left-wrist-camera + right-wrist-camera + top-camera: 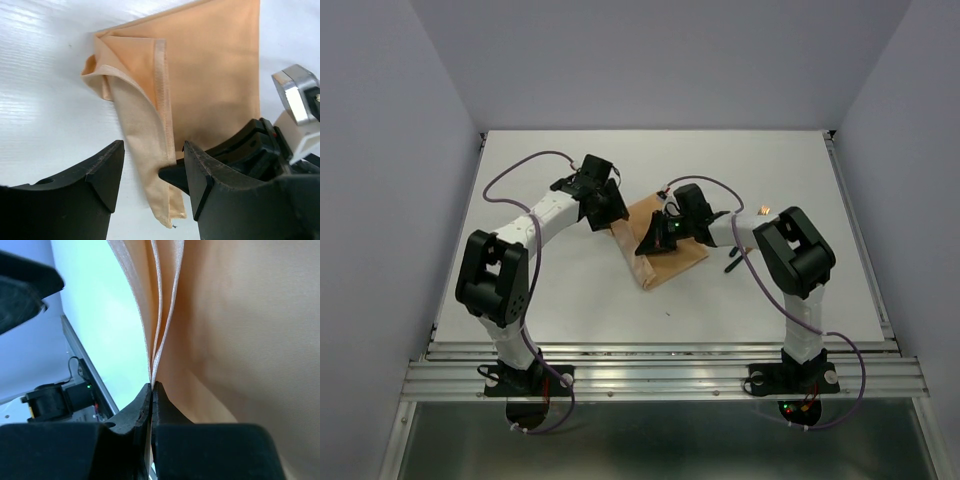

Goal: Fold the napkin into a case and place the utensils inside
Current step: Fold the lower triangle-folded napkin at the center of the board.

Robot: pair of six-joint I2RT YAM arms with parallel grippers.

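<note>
Your right gripper [151, 388] was clamped shut on the napkin [240, 340], pinching two or three stacked hems at the very tips of its fingers and lifting them off the table [570, 290]. Your left gripper [150, 167] was open, its jaws standing either side of the folded-over strip along the napkin's edge and holding nothing.

The napkin lay partly folded near the middle of the table, between the two grippers. It was a loose, slanted shape with one corner bunched, not a narrow pocket. The utensils [765, 211] lay well apart from it on the table, on its right and partly under the right arm [790, 250].

The risks, as I judge them:
- The tip pinch was shallow, so a pull could let one layer slip out and the fold open.
- If you closed the left gripper where it stood, it could catch the right finger, which was just beside it.
- The bunched corner could set a crooked crease.

Counts:
- One napkin.
- Two grippers.
- Utensils: only one gold head and two dark handle ends showed, so I could not count them.
</note>
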